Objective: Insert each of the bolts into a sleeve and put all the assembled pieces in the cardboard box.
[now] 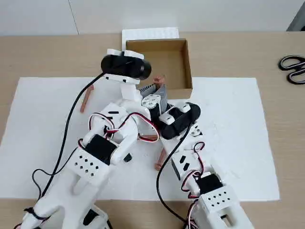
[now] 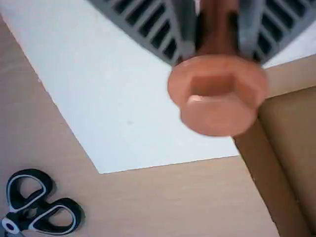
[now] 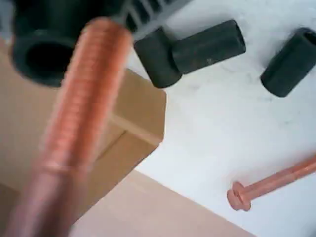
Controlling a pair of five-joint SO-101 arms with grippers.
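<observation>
I'm clamping the bolt just below its head in my left gripper and pinching a sleeve in my right gripper, both hovering by the cardboard box corner. Shaft's looking off the bore, so I'm risking threads catching the rim and levering either part loose.

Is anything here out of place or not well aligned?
Possibly. In the right wrist view the held bolt seems to pass beside the mouth of the held sleeve, not into it, though it is blurred. Scissors also lie on the bare table, off the mat.
</observation>
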